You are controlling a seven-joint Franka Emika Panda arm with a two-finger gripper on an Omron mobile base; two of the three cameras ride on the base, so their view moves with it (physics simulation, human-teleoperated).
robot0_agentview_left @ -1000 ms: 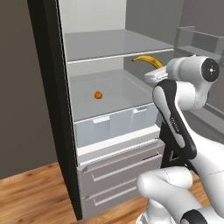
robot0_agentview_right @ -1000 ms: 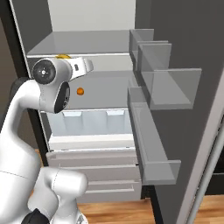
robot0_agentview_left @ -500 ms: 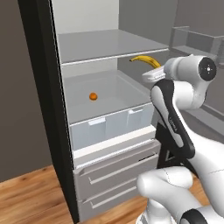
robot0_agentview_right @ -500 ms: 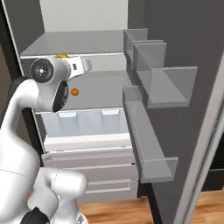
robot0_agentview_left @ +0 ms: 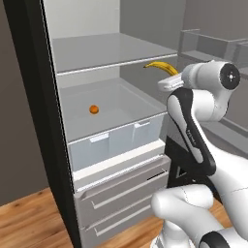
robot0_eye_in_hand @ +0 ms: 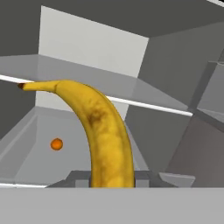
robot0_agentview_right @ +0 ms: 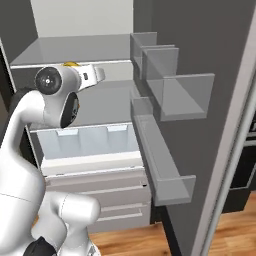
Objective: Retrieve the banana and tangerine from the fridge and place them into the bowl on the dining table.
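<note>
My gripper [robot0_eye_in_hand: 112, 181] is shut on the lower end of the curved yellow banana [robot0_eye_in_hand: 103, 131], which arches up and left with its dark tip free. In the left base view the banana [robot0_agentview_left: 161, 68] sticks out of the gripper [robot0_agentview_left: 170, 77] just in front of the open fridge [robot0_agentview_left: 111, 53], at upper-shelf height. In the right base view the banana [robot0_agentview_right: 70, 64] peeks above the arm's wrist. The small orange tangerine [robot0_agentview_left: 94, 110] lies on the lower shelf, further in and to the left; the hand view has the tangerine [robot0_eye_in_hand: 56, 144] left of the banana. The bowl and dining table are out of view.
The fridge door [robot0_agentview_right: 170, 95] stands open on the right with clear bins jutting toward the arm. Under the tangerine's shelf sit pale crisper bins [robot0_agentview_left: 116, 140] and grey lower drawers [robot0_agentview_left: 121, 193]. A black fridge side edge [robot0_agentview_left: 43, 121] bounds the left. The floor is wood.
The whole picture has slid a little to the left in both base views, so the base has moved. The banana stays in the shut gripper; the tangerine has not moved on its shelf.
</note>
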